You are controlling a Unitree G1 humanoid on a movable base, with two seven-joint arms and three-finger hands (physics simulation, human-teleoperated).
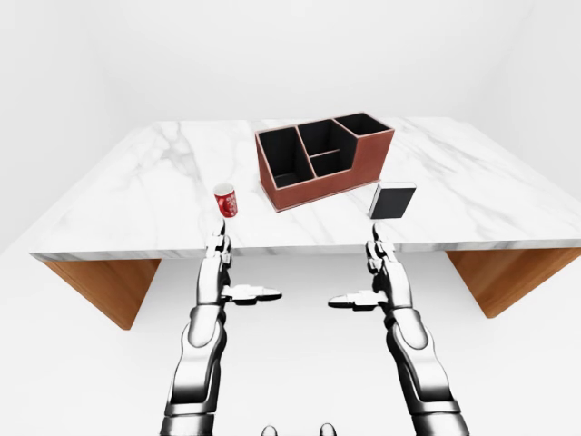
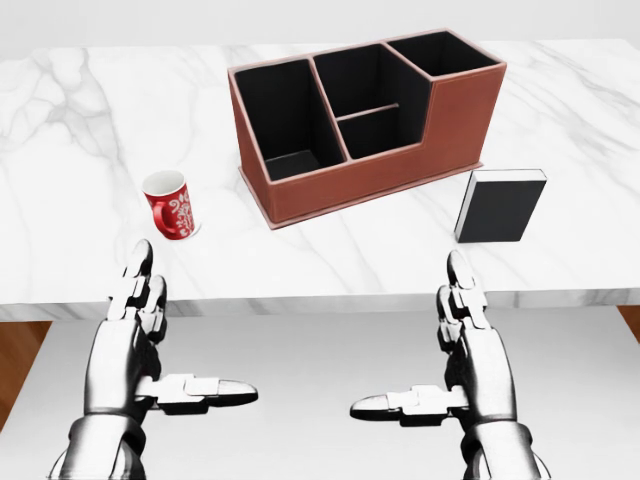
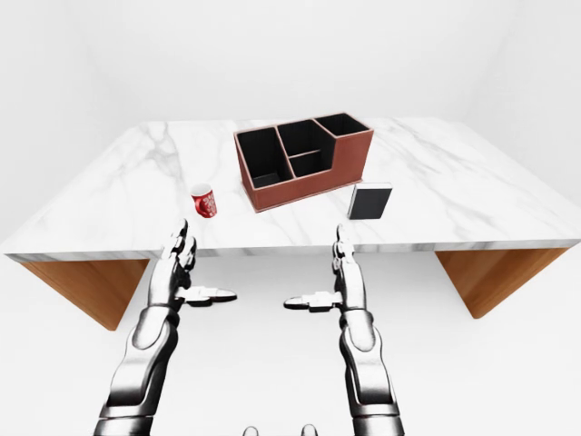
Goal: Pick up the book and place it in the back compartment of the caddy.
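Observation:
A black book [image 2: 499, 206] with a white page edge stands upright on the marble table [image 2: 560, 150], just right of the caddy's near right corner. The brown caddy [image 2: 365, 120] has several black-lined compartments and sits at the table's middle, turned at an angle. My right hand [image 2: 440, 345] hovers below the table's near edge, under the book, fingers extended and thumb out, holding nothing. My left hand [image 2: 165, 335] mirrors it on the left, open, below the mug.
A red patterned mug [image 2: 170, 204] stands on the table left of the caddy. Wooden table supports [image 1: 104, 286] show under both ends. The table's near edge [image 2: 320, 298] runs just above both hands. White floor and walls surround it.

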